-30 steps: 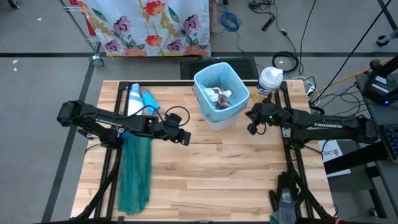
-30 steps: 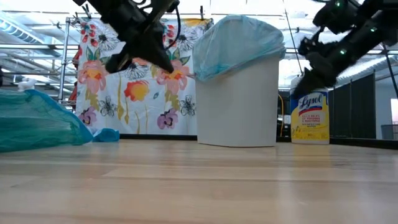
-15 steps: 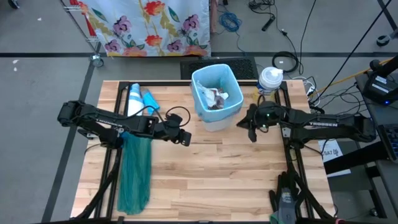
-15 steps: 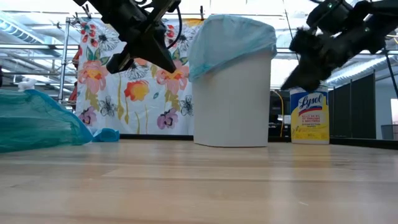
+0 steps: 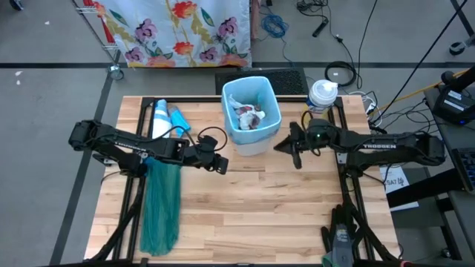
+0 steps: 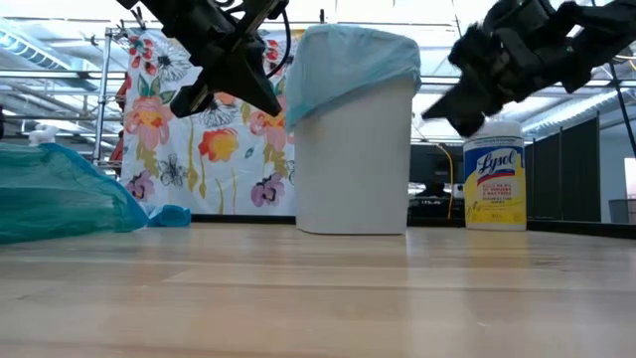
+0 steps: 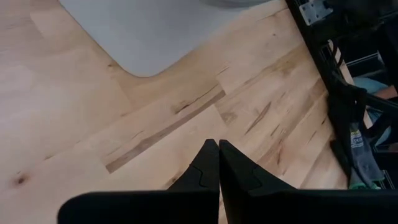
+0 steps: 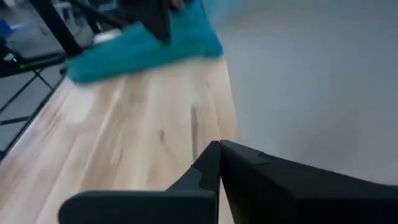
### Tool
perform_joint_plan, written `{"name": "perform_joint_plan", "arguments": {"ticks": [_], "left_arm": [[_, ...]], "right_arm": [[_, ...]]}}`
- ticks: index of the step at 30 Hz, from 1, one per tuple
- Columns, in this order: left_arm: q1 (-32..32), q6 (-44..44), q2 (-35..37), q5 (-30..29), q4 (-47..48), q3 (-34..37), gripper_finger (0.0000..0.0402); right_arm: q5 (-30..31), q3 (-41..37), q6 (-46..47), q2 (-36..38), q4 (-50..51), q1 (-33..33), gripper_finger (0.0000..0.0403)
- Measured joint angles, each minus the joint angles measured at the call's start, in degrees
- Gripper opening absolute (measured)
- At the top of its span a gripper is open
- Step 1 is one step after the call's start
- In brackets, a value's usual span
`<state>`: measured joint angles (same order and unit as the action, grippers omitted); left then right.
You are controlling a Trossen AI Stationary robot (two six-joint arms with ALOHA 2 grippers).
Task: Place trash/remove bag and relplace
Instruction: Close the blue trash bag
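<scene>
The small white bin (image 5: 256, 141) stands upright on the table's far middle, its base on the wood. The pale blue bag (image 5: 236, 93) lines it and folds over its rim (image 6: 348, 60). The trash (image 5: 249, 116), crumpled paper and small bits, lies inside the liner. My right gripper (image 5: 291, 150) is shut and sits by the bin's right wall, above the table (image 6: 442, 109). My left gripper (image 5: 221, 165) is shut and hovers left of the bin (image 6: 224, 85), touching nothing. Its wrist view shows the bin's wall (image 7: 155, 31) ahead of the shut fingers (image 7: 217, 149). My right gripper comes level from the table's right, its shut fingers (image 8: 214, 155) beside the bin's right wall (image 8: 305, 87). It pushes that wall with the outer side of the fingers; the exact spot of contact is hidden by the gripper. The bin stays upright on the table.
A darker teal-green bag (image 5: 162, 204) lies on the table's left half (image 6: 60, 199). White and blue bottles (image 5: 167, 119) lie at the far left. A Lysol wipes tub (image 5: 323, 95) stands right of the bin (image 6: 494, 184). Bare wood stretches across the near half.
My right gripper has moved toward the table's left, staying shut. The bin has slid along the table toward the left edge ahead of it, turning a little and staying upright with the liner and trash in it.
</scene>
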<state>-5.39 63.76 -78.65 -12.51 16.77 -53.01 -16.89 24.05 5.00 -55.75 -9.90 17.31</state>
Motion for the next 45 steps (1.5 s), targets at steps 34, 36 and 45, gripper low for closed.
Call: {"name": "perform_joint_plan", "arguments": {"ticks": [34,36,45], "left_arm": [[5.7,-18.2,0.0,4.2,0.5,0.0,0.0],[6.7,-20.6,0.0,5.2,0.4,0.0,0.0],[7.3,-27.4,0.0,8.5,0.1,0.0,0.0]], "right_arm": [[8.2,-0.1,26.0,6.2,33.7,0.2,0.0],[8.2,-0.1,26.4,6.3,33.7,0.2,0.0],[8.0,-0.1,27.4,6.3,33.7,0.2,0.0]]}}
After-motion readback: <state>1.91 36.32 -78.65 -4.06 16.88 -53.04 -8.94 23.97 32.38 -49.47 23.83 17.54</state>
